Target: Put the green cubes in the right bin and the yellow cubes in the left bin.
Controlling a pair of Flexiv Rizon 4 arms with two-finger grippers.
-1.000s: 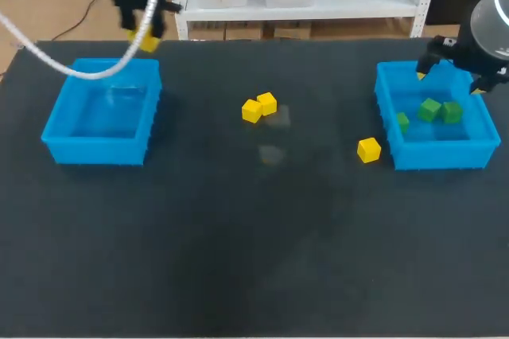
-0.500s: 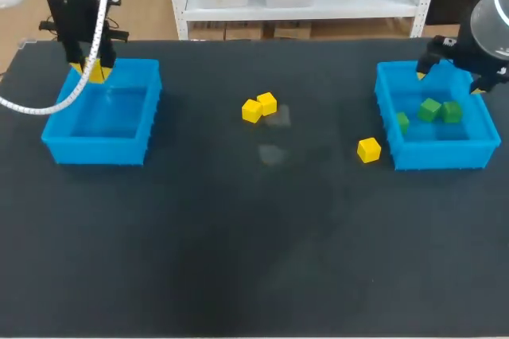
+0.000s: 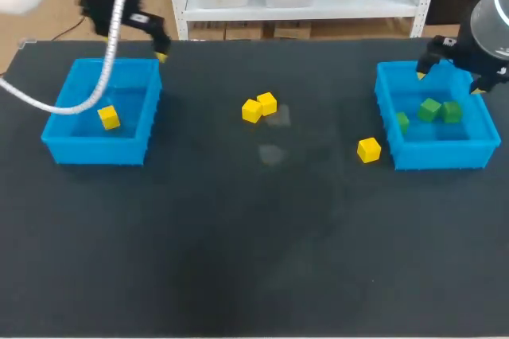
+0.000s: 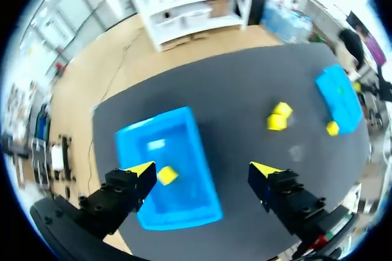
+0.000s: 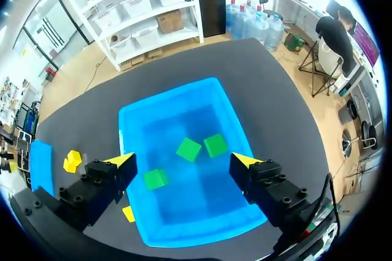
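Left gripper (image 4: 203, 169) above the left bin (image 3: 103, 152), fingers wide apart, nothing between them. Inside that bin, one yellow cube (image 3: 109, 118) on the floor. Right gripper (image 5: 182, 160) above the right bin (image 3: 437, 153), fingers likewise spread, empty. In the right bin, three green cubes (image 3: 429, 109): two just beside each other, the third apart. On the table (image 3: 238, 259), a yellow pair (image 3: 252, 111) touching near the middle; a lone yellow cube (image 3: 368, 150) just outside the right bin's wall.
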